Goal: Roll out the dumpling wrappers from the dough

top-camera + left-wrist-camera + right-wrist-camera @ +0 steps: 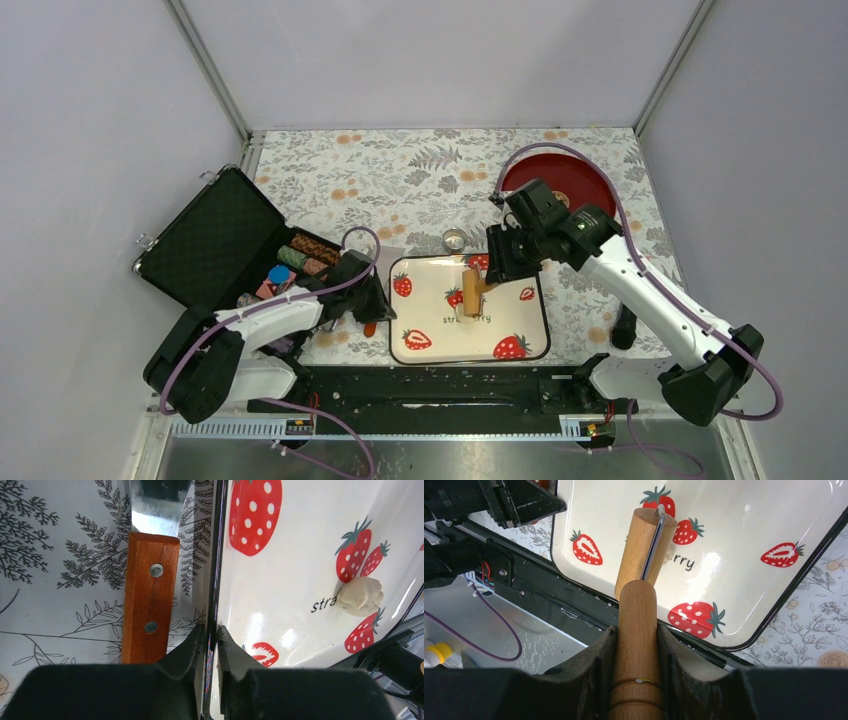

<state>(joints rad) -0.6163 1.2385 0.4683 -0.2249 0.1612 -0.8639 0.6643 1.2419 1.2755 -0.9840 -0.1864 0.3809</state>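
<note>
Black lettering on the cream strawberry tray [428,308] is the only writing that can be read. The left wrist view shows "stra" running up to the dough lump [360,596]. The right wrist view shows "rry" beside the wooden roller [644,550].

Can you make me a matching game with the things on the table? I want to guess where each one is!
Things:
1. dough lump
2. wooden roller
3. wooden-handled scraper
4. red plate

Places:
A. at the far right corner of the table
B. lying on the strawberry tray
C. held by the right gripper
D. on the flowery cloth, right beside the tray's edge

Right pairs: 1-B, 2-C, 3-D, 4-A
</note>
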